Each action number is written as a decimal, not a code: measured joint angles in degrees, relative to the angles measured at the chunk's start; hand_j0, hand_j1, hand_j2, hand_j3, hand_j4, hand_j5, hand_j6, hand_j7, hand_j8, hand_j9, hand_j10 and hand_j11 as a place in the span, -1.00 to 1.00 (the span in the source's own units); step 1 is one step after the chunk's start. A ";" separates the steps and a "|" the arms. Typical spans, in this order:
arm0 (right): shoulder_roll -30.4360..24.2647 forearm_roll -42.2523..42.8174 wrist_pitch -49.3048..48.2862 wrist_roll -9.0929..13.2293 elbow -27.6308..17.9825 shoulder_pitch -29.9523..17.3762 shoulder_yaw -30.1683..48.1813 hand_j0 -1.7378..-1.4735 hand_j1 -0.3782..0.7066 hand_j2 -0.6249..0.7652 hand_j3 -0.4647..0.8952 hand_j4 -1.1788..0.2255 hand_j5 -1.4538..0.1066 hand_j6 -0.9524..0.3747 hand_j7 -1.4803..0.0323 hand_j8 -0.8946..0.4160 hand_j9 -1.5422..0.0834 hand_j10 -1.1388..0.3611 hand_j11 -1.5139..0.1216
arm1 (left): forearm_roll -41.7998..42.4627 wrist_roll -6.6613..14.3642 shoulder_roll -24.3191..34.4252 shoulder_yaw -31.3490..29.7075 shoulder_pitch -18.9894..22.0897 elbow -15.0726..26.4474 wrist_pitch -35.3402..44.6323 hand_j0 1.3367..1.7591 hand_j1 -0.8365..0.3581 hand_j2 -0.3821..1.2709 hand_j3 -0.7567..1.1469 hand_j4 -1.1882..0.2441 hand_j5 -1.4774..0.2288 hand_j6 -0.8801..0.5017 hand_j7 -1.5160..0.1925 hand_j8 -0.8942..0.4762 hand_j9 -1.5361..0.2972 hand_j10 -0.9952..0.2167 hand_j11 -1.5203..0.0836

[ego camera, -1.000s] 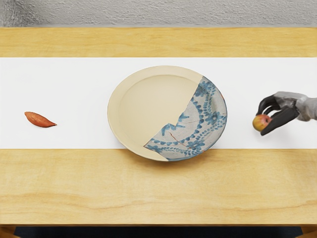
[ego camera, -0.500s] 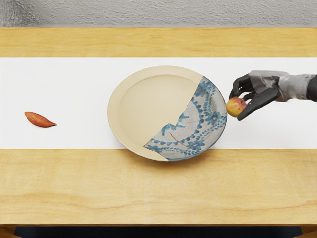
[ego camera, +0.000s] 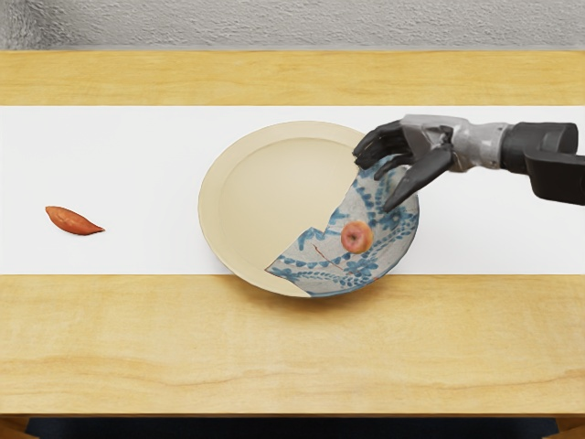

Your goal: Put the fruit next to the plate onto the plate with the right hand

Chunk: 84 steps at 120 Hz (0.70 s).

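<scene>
Fruit (ego camera: 356, 237): small, round, judged light and firm, with smooth skin apt to roll. The best hold is across its widest part, thumb against fingers. It sits on the patterned section of the plate (ego camera: 212, 197), clear of the hand. Right hand (ego camera: 402, 157) hovers over the plate's right side, palm down, fingers spread, holding nothing. The forearm enters roughly level from the right.
</scene>
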State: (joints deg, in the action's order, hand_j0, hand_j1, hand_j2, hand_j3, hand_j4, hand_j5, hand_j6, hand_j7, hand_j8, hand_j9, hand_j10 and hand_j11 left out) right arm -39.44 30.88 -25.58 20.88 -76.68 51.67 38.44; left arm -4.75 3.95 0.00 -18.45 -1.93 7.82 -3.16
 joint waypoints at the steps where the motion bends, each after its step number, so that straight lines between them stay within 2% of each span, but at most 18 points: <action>1: -0.02 -0.01 0.08 -0.02 0.02 0.01 0.01 -0.40 -0.14 0.29 -0.32 -0.01 0.00 -0.17 0.11 -0.02 0.10 0.02 0.06 | 0.00 0.00 0.00 0.00 0.00 0.00 0.00 0.52 0.49 -0.48 -0.20 0.32 0.36 -0.08 0.40 -0.05 0.33 0.24 0.50; 16: -1.13 -1.30 -0.31 -0.37 0.50 0.06 0.28 -0.40 -0.47 0.11 -0.32 0.28 0.37 0.08 0.47 0.13 0.43 0.22 0.39 | 0.00 0.00 0.00 0.00 0.00 0.00 0.00 0.52 0.49 -0.48 -0.21 0.32 0.36 -0.08 0.40 -0.05 0.33 0.24 0.50; 32: -5.93 -11.99 -6.24 -0.63 2.38 0.00 0.29 -0.40 -0.66 0.00 -0.32 0.45 0.57 0.22 0.67 0.21 0.63 0.34 0.58 | 0.00 0.00 0.00 0.00 0.00 0.00 0.00 0.52 0.49 -0.48 -0.21 0.32 0.36 -0.08 0.40 -0.05 0.33 0.24 0.50; 50: -12.99 -24.78 -8.68 -0.62 4.94 -0.60 -0.05 -0.40 -0.77 -0.06 -0.32 0.54 0.69 0.30 0.79 0.26 0.74 0.41 0.69 | 0.00 0.00 0.00 0.00 0.00 0.00 0.00 0.52 0.49 -0.48 -0.21 0.32 0.36 -0.08 0.40 -0.05 0.33 0.24 0.50; 60: -16.16 -28.82 -9.10 -0.61 5.49 -1.85 -0.28 -0.40 -0.80 -0.07 -0.32 0.57 0.73 0.33 0.82 0.28 0.77 0.43 0.73 | 0.00 0.00 0.00 0.01 0.00 0.00 0.00 0.52 0.49 -0.48 -0.21 0.32 0.36 -0.08 0.40 -0.05 0.33 0.24 0.50; 84: -15.65 -31.58 -9.39 -0.18 5.49 -2.81 -0.73 -0.40 -0.84 -0.10 -0.32 0.61 0.78 0.36 0.87 0.30 0.81 0.46 0.77 | 0.00 0.00 0.00 0.01 0.00 0.00 0.00 0.52 0.49 -0.48 -0.21 0.32 0.36 -0.08 0.40 -0.05 0.33 0.24 0.50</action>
State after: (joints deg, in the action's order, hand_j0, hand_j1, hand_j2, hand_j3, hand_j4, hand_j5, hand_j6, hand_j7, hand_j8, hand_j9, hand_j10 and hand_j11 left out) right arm -55.09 -0.70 -34.98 20.70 -71.20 48.86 37.71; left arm -4.76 3.95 0.00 -18.44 -1.93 7.82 -3.16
